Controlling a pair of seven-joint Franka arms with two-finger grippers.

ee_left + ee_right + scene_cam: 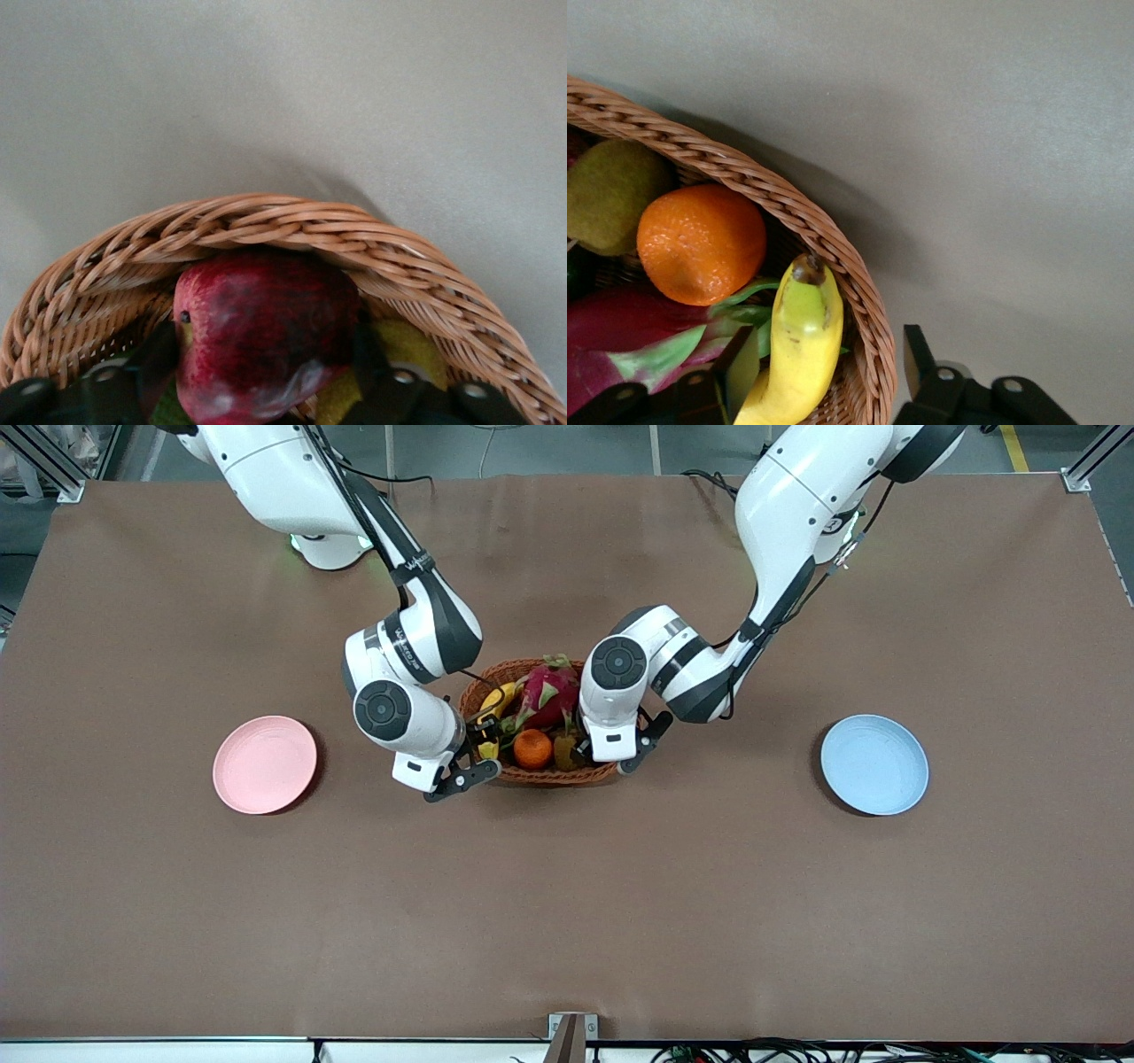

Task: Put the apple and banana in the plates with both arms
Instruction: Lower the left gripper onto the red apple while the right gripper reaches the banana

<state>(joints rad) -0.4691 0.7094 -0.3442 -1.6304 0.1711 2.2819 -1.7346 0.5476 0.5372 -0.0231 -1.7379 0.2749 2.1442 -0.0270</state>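
Observation:
In the left wrist view the dark red apple (261,328) lies in the wicker basket (266,221) against its rim. My left gripper (266,365) is open around it, one finger on each side. From the front the left hand (611,760) hides the apple. The yellow banana (799,345) lies along the basket rim (788,208) at the right arm's end. My right gripper (828,363) is open, one finger inside by the banana, the other outside the rim. The pink plate (264,764) and the blue plate (874,764) are bare.
The basket (549,778) sits mid-table between the plates and also holds a pink dragon fruit (549,691), an orange (532,748) and a greenish fruit (565,753). Both arms reach down over it from the table's robot side.

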